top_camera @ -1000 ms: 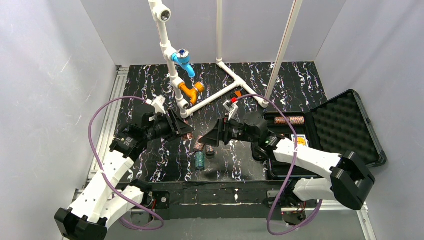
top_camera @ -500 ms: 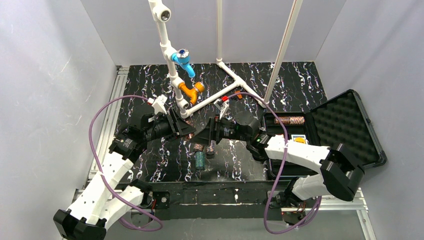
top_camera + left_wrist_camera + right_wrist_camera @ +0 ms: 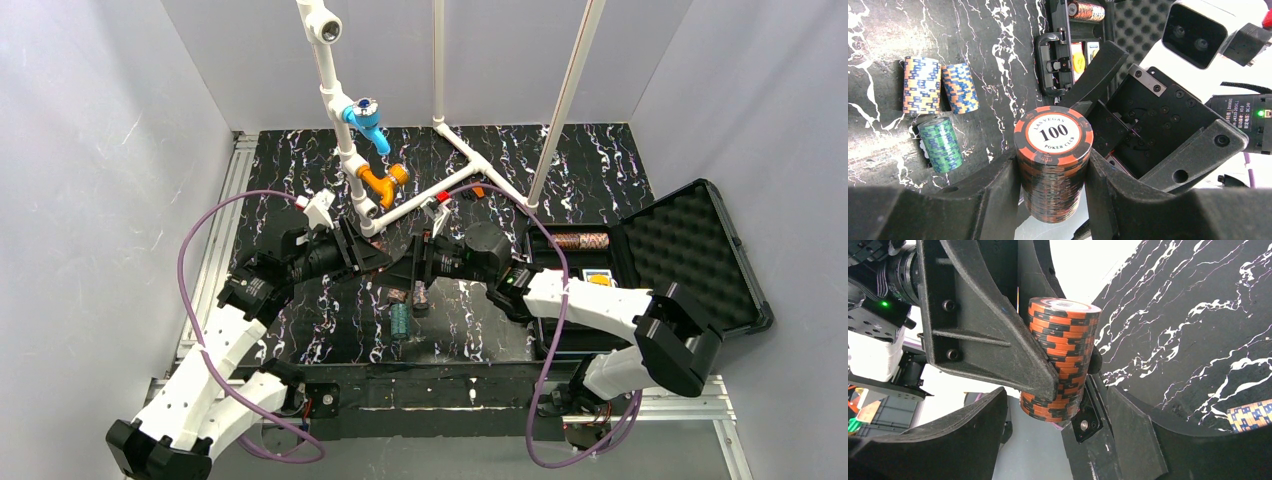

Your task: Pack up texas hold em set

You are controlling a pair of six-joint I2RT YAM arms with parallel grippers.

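Loose chips: two orange and blue chip stacks point(image 3: 921, 85) lay on their sides, side by side on the black marbled table point(image 3: 560, 160). A green chip stack point(image 3: 939, 145) lay just beside them, on the side nearer the arm bases.
Left gripper: the left gripper point(image 3: 1053, 170) was clamped on a red and black chip stack point(image 3: 1053, 150), one finger pressing each side.
Held stack: it was lifted off the table, above the loose chips. Its top chip read "Las Vegas 100 Poker Club".
Right gripper: the right gripper point(image 3: 1053, 400) faced the left one, jaws apart. Its fingers point(image 3: 1128, 430) stood on either side of the held stack, with a gap visible on each side.
Case: the black case point(image 3: 690, 250) lay open at the right of the table, foam lid leaning back, handle point(image 3: 1050, 65) toward the grippers. A chip roll point(image 3: 580, 240) filled its far slot, with card decks point(image 3: 598, 279) nearer.
Far end: a white pipe frame point(image 3: 335, 100) with blue and orange fittings stood behind.
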